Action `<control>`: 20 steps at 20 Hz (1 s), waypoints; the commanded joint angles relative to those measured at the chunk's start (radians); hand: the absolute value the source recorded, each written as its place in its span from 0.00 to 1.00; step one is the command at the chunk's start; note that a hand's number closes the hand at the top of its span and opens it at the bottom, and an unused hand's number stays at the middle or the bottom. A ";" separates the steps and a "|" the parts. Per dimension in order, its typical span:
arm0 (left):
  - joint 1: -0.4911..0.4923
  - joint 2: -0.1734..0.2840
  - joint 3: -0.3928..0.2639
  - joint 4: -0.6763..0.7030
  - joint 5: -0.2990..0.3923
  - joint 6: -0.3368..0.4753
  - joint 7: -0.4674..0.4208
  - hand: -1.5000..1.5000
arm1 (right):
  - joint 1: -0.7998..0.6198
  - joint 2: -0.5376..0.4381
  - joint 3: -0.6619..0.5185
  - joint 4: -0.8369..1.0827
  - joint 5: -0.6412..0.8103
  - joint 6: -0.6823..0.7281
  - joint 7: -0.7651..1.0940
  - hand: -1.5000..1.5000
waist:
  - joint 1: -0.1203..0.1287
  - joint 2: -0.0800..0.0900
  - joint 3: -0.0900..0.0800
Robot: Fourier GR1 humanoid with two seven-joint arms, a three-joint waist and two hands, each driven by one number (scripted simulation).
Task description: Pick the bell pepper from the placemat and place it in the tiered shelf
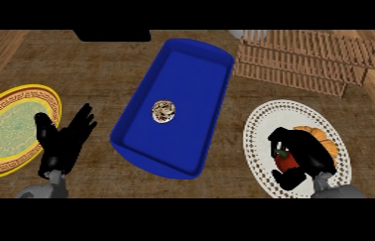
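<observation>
A red bell pepper point(284, 160) with a green stem rests on the white round placemat point(265, 122) at the lower right. My right hand point(306, 153) lies over it, fingers and thumb curled round the pepper and hiding most of it. An orange, pumpkin-like thing point(327, 137) shows just behind the hand on the same placemat. The wooden slatted tiered shelf point(304, 59) stands at the upper right, well beyond the hand. My left hand point(64, 138) rests open at the lower left, fingers pointing up.
A blue tray point(196, 61) lies slantwise in the middle with a small speckled object point(164, 111) in it. A yellow-rimmed plate point(22, 121) sits at the left edge beside my left hand. A dark object point(111, 34) stands at the back.
</observation>
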 commanded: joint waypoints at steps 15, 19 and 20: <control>0.010 -0.015 0.009 0.021 -0.007 -0.015 0.002 0.50 | -0.306 0.331 0.011 -0.324 0.030 -0.075 0.497 1.00 | -0.010 0.005 0.007; -0.028 -0.034 0.000 0.025 -0.030 0.025 0.030 0.50 | -0.406 0.331 0.017 -0.472 0.119 -0.006 0.671 1.00 | -0.013 0.006 0.007; 0.040 -0.013 0.006 0.005 -0.021 -0.009 -0.001 0.50 | -0.457 0.323 -0.019 -0.527 0.123 0.051 0.735 1.00 | -0.009 0.003 0.006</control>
